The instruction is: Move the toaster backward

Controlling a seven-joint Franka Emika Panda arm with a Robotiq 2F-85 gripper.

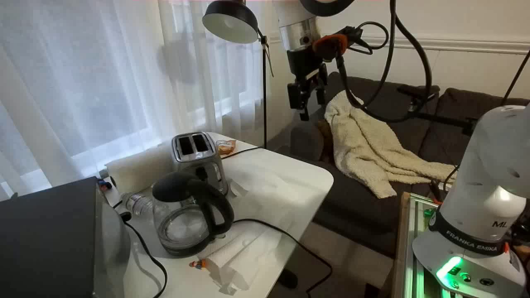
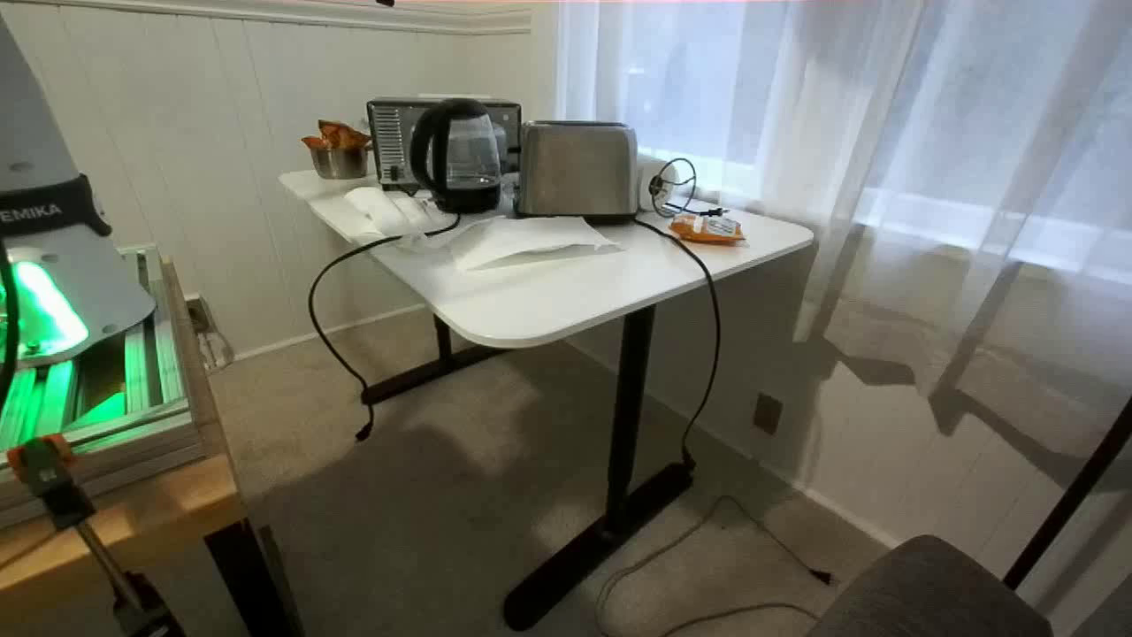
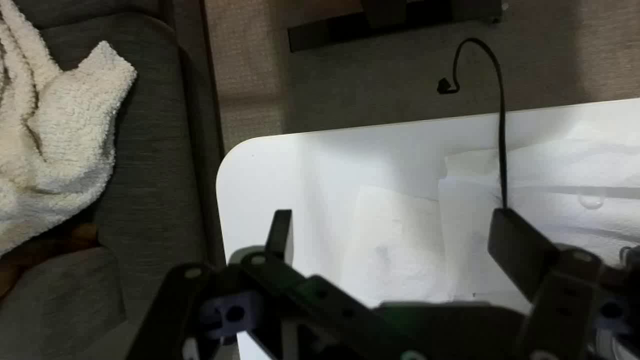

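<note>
The silver toaster [image 1: 207,160] stands upright on the white table [image 1: 296,182], its two dark slots facing up. In an exterior view it stands behind the glass carafe's black handle, which hides part of its front. It also shows in an exterior view [image 2: 579,170] beside the carafe. My gripper [image 1: 308,103] hangs in the air, higher than the toaster and apart from it, off beyond the table corner in that view. In the wrist view my gripper [image 3: 392,222] has its fingers wide apart with nothing between them. The toaster is out of the wrist view.
The glass carafe [image 1: 186,227] stands close to the toaster. A paper roll [image 1: 138,169], a plastic bottle [image 1: 138,203], an orange packet [image 1: 226,146] and a dark oven [image 1: 49,231] are on the table. Paper sheets [image 2: 539,241] and black cords lie there. A lamp [image 1: 232,20] stands behind.
</note>
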